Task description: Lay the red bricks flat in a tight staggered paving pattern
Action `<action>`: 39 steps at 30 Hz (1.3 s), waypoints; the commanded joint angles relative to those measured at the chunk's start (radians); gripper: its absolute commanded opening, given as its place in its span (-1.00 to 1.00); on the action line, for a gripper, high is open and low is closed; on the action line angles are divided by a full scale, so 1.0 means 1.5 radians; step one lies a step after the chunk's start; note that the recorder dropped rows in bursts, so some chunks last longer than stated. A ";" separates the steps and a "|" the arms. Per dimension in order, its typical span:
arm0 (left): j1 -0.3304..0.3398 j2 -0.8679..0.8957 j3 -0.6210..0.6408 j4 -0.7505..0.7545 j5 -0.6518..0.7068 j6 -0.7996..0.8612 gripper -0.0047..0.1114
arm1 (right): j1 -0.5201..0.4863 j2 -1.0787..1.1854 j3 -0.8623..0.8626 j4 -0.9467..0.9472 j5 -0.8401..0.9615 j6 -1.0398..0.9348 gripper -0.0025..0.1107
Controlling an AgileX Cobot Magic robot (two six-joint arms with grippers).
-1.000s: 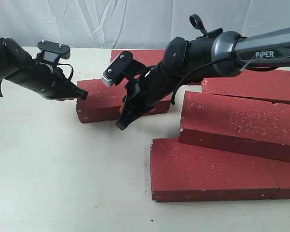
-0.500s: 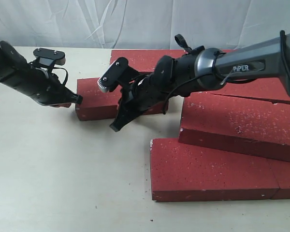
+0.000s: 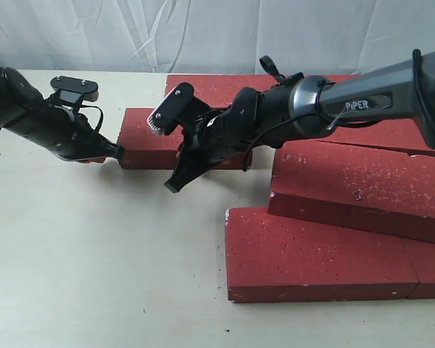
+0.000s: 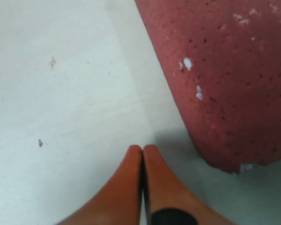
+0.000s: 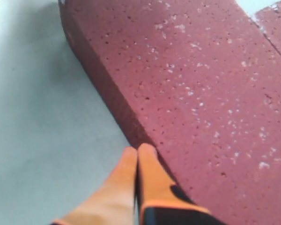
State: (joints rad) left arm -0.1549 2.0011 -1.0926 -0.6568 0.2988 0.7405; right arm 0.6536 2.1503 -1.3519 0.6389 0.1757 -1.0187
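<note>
Several red bricks lie on the pale table. One loose red brick [image 3: 141, 138] [image 4: 225, 79] [image 5: 201, 93] lies flat at centre left, in front of a back brick [image 3: 217, 83]. My left gripper [image 3: 116, 151] [image 4: 143, 149] is shut and empty, its tips just off the loose brick's left end corner. My right gripper [image 3: 172, 187] [image 5: 138, 151] is also shut and empty, with its tips against the brick's long front side. On the right a front brick [image 3: 319, 254] lies flat, and a tilted brick [image 3: 355, 181] overlaps its back edge.
More bricks lie at the back right [image 3: 391, 127] and at the front right edge [image 3: 431, 268]. The right arm [image 3: 348, 101] stretches over the back bricks. Bare table [image 3: 94, 254] fills the left and front. A white cloth backdrop hangs behind.
The loose brick has slid toward the back brick and squared up. The right gripper moved slightly back, staying at its front side. The left gripper shifted slightly, staying at the brick's left end.
</note>
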 commanded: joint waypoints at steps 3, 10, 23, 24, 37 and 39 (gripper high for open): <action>0.001 -0.001 -0.002 -0.006 -0.004 0.000 -0.92 | -0.001 -0.066 0.000 -0.069 0.167 0.000 -0.97; 0.001 0.000 -0.002 -0.030 -0.014 0.002 -0.92 | -0.048 -0.083 0.000 -0.193 0.250 0.072 -0.97; 0.001 0.000 -0.005 -0.033 -0.080 0.002 -0.92 | -0.071 -0.055 0.000 -0.186 0.191 0.083 -0.97; 0.001 0.000 -0.005 -0.033 -0.080 0.002 -0.92 | -0.071 -0.055 0.000 -0.186 0.192 0.083 -0.97; -0.026 0.062 -0.057 -0.033 -0.077 0.000 -0.92 | -0.071 -0.055 0.000 -0.215 0.195 0.090 -0.97; -0.042 0.070 -0.065 -0.032 -0.077 0.002 -0.92 | -0.071 -0.055 0.000 -0.220 0.195 0.097 -0.97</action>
State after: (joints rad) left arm -0.1830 2.0909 -1.1705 -0.6858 0.1790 0.7411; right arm 0.5524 2.0689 -1.3519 0.3295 0.4716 -0.8870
